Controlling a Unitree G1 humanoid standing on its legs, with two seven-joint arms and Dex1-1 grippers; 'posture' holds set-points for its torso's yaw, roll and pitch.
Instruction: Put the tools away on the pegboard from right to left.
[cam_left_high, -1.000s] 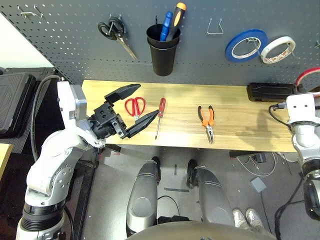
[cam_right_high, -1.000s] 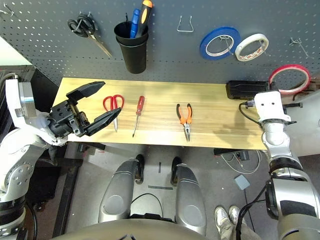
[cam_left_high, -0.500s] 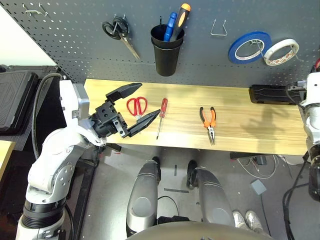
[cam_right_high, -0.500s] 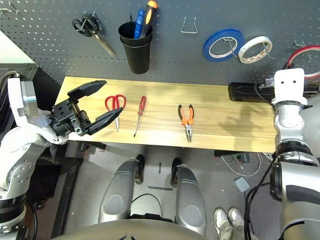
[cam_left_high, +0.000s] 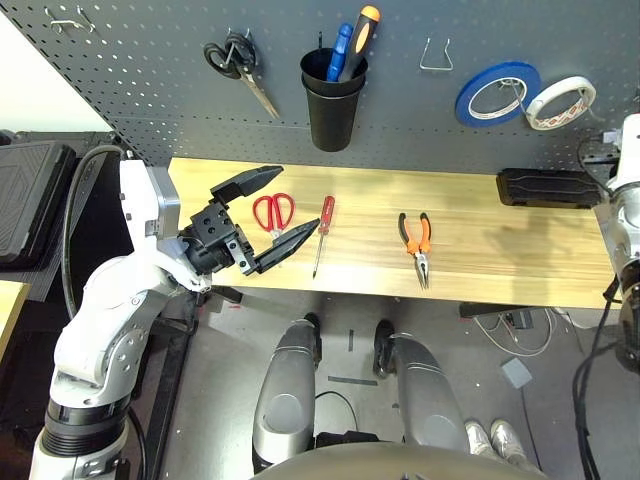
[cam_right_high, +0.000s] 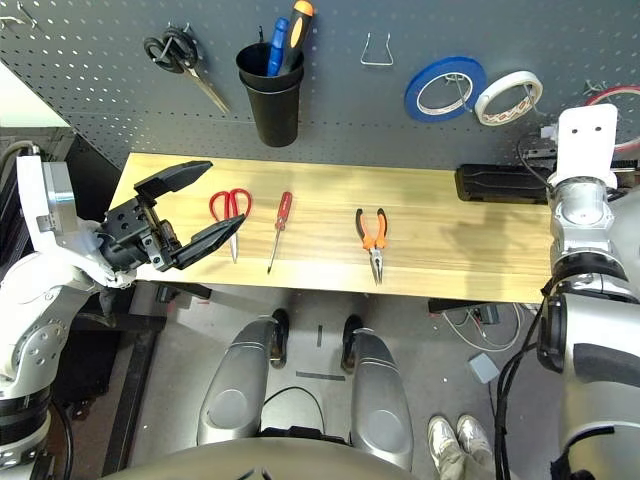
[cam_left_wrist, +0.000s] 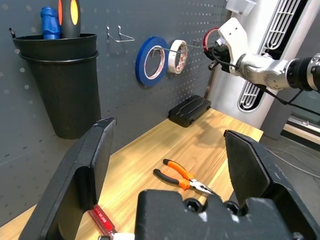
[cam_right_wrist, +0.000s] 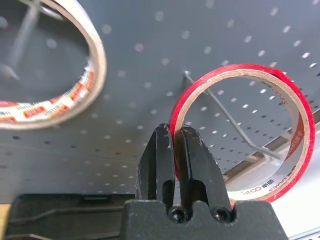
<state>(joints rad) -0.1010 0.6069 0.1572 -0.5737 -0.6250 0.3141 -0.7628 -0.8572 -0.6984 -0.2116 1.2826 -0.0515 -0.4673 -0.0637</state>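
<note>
My right gripper (cam_right_wrist: 175, 132) is shut on the thin red tape ring (cam_right_wrist: 239, 70), holding it up against the pegboard (cam_left_high: 150, 80) at the far right. A metal hook (cam_right_wrist: 220, 112) passes through the ring. On the wooden table (cam_left_high: 500, 250) lie the orange-and-black pliers (cam_left_high: 416, 240), the red-handled screwdriver (cam_left_high: 321, 232) and the red-handled scissors (cam_left_high: 272, 212). My left gripper (cam_left_high: 297, 200) hovers open above the table's front left, high over the red scissors, with nothing between its fingers.
On the pegboard hang black-handled scissors (cam_left_high: 235, 62), a black cup (cam_left_high: 331, 100) holding two screwdrivers, an empty wire hook (cam_left_high: 432, 55), a blue tape roll (cam_left_high: 495, 92) and a white tape roll (cam_left_high: 555, 100). A black box (cam_left_high: 548, 187) lies at the table's back right.
My right arm has risen from beside the table's right end up to the pegboard, carrying the red tape ring. The left arm and the tools on the table have not moved.
</note>
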